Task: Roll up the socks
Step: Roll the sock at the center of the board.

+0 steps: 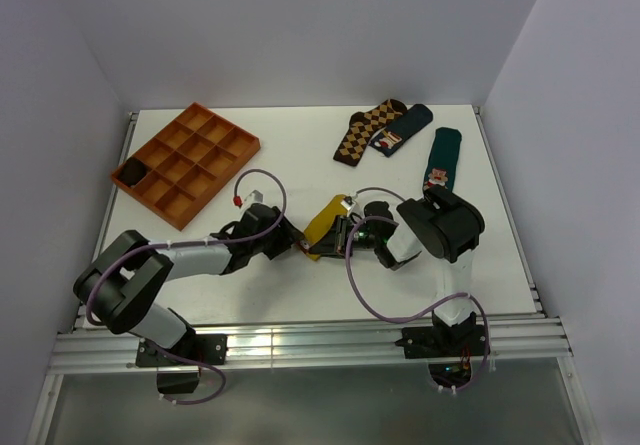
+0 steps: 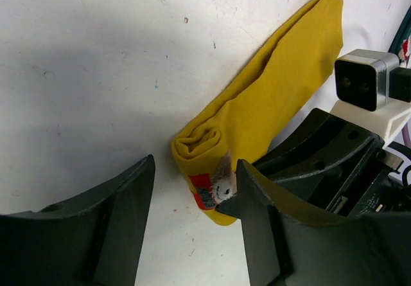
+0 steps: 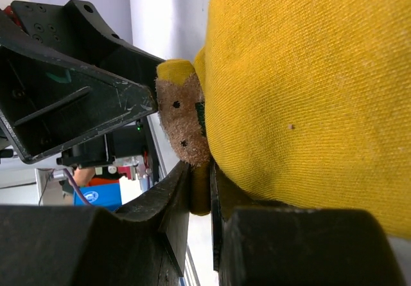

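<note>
Pinching the yellow sock (image 3: 302,93) near its toe, apparently, right tool (image 3: 200,193) narrow, left tool (image 2: 196,170) wide astride the rolled end, on the counter (image 2: 96,54).

the mustard sock (image 2: 276,87) is plain ochre yellow, with a small figure (image 2: 212,193) near its toe in red and white; close up, the figure's face is fuzzy tan-brown with dark dots. the diamond sock (image 1: 365,130) is brown-and-tan argyle. the dark sock (image 1: 405,128) carries a small red-and-white patch. the green sock (image 1: 443,155) is deep green with a red-and-white santa. the tray (image 1: 216,185) is orange, the table (image 1: 290,155) white, the cables (image 1: 360,285) purple.
</note>
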You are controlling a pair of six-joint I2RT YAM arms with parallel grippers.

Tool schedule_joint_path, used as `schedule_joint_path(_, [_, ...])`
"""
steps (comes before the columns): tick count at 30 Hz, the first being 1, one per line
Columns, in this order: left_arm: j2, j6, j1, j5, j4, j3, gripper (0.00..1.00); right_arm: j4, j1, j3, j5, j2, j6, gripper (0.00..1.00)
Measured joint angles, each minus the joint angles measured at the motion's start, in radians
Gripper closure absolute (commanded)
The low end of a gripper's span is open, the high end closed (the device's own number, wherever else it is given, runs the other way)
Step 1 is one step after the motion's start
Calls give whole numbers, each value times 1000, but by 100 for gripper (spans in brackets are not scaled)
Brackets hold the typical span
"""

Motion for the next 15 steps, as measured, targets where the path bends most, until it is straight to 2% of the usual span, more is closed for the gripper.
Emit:
schedule_joint_path(7, [22,-7,-11,-2,4,13,46,-15,0,2,0,-4,-3,100])
schedule_joint_path(10, [27,-11,-14,-4,4,13,51,-27,0,5,0,-6,-5,99])
schedule_joint_path(15, [56,-24,-23,-7,-5,33,71,-79,0,8,9,-31,-37,94])
